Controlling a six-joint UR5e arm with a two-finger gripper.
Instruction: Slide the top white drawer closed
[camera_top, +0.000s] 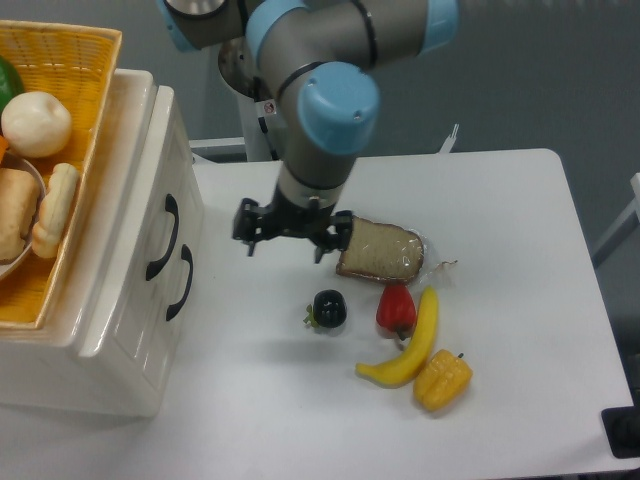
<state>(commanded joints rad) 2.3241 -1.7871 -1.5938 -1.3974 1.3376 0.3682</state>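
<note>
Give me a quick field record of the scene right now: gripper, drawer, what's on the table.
gripper: open, empty, above the table between cabinet and bread
top white drawer: not touched by gripper; black handle faces the gripper
table items: bread slice, black fruit, red pepper, banana, yellow pepper
cabinet top: basket of food

Your white table (500, 200) carries a cream cabinet (120, 330) at its left edge. Mid-table you have: bagged bread slice (380, 250), black fruit (329, 308), red pepper (396, 308), banana (410, 345), yellow pepper (442, 378).
</note>
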